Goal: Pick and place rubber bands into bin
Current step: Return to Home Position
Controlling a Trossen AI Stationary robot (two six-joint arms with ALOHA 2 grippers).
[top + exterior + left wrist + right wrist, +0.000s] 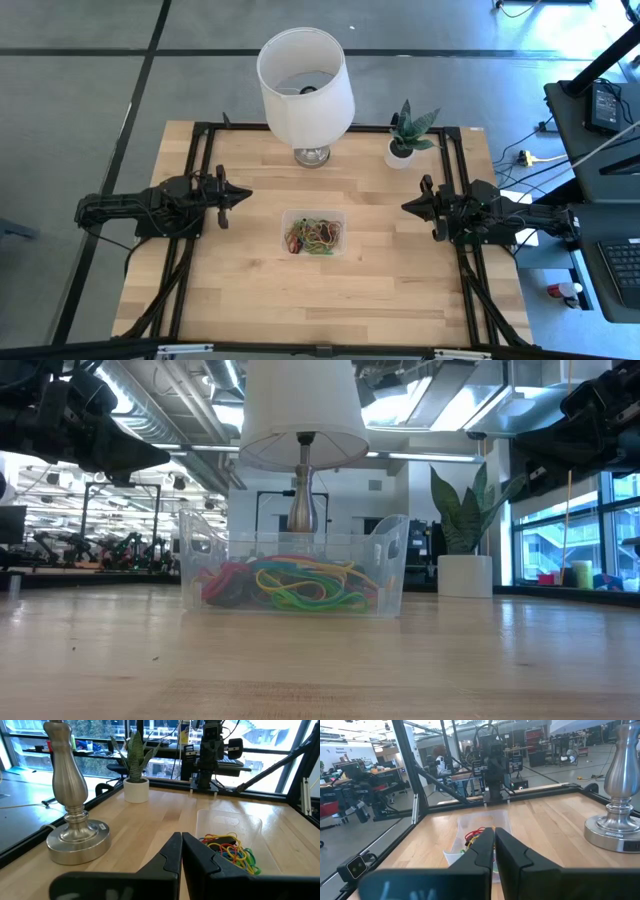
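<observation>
Here's the pile: the rubber bands, thin loops in red, green, yellow, orange and black, lie tangled inside the small clear plastic rectangular bin, right at the centre of the high view. From the low view they heap against the bin's floor, well below its rim. The bin sits flat on the light wooden counter.

Out to the sides now. The left end effector hangs at the middle left of the frame and points towards the bin, well apart from it. Its two dark fingers are pressed together with nothing between them. Opposite, at the middle right, the right end effector faces back across the bin, also well apart, with its fingers drawn close together and empty.

Behind the bin, at upper centre, stands the lamp with its white cylindrical shade on a silver metal base. Just right of that base is a small white pot holding a green leafy plant.
</observation>
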